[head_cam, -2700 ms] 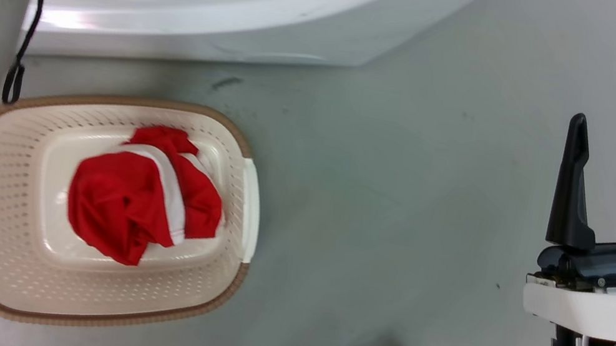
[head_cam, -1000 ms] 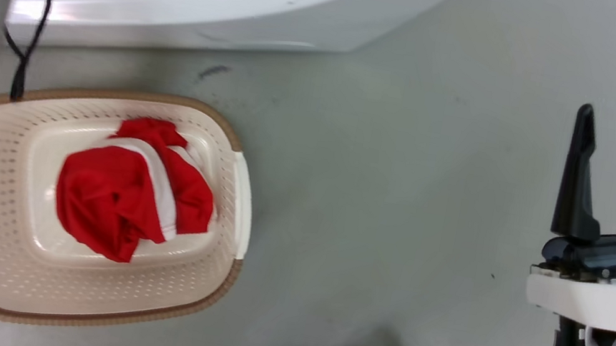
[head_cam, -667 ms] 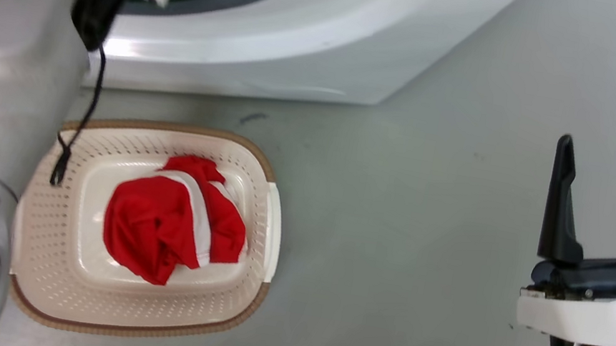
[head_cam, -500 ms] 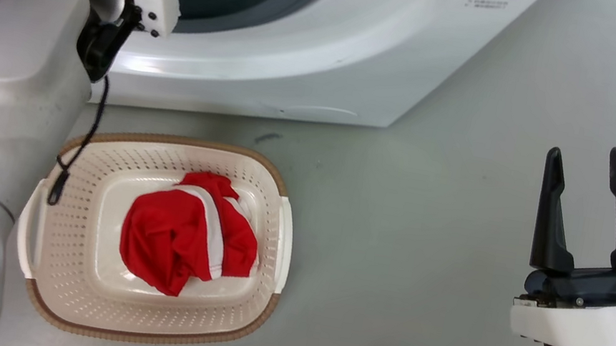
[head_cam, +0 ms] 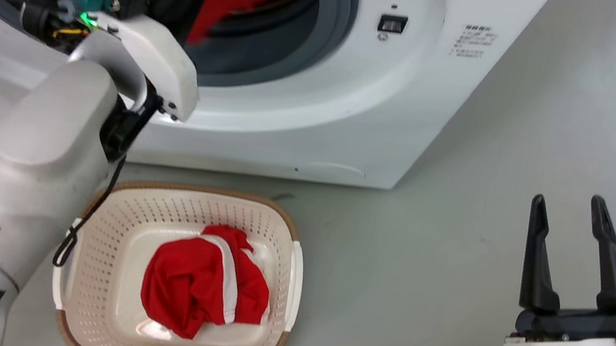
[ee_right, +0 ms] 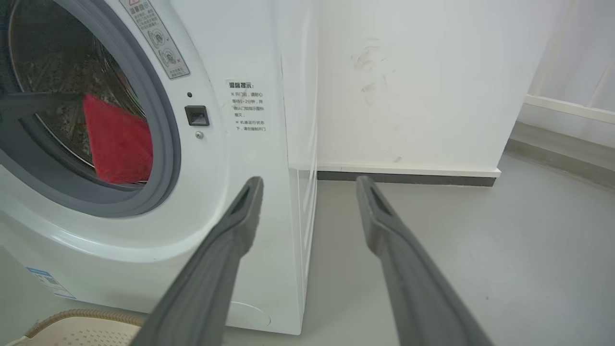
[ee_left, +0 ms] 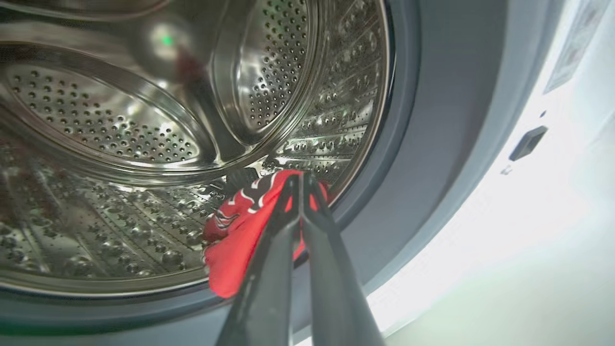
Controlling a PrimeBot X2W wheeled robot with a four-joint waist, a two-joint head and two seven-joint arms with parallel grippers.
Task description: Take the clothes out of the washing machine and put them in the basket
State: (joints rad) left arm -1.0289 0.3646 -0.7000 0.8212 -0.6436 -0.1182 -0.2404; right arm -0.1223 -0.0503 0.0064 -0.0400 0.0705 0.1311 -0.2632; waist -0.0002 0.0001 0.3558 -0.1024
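The white washing machine (head_cam: pixel 320 105) stands with its drum open. My left arm reaches into the drum (ee_left: pixel 144 134), and there my left gripper (ee_left: pixel 301 179) is shut on a red piece of the clothes (ee_left: pixel 235 230) with dark and white markings, at the drum's lower front lip. The same red cloth (ee_right: pixel 117 139) hangs inside the grey gasket in the right wrist view. On the floor in front of the machine, the cream basket (head_cam: pixel 96 262) holds another crumpled red jersey (head_cam: pixel 193 283) with a white stripe. My right gripper (head_cam: pixel 568 206) is open and holds nothing, well right of the basket.
Grey floor (head_cam: pixel 419 294) lies bare between the basket and my right arm. A white wall (ee_right: pixel 423 81) with a dark skirting strip stands right of the machine. A black cable (head_cam: pixel 85 216) hangs from my left arm over the basket's left rim.
The head camera has tilted up, bringing the machine's open drum into view. My left gripper now shows inside the drum, shut on red cloth. The jersey in the basket lies as before.
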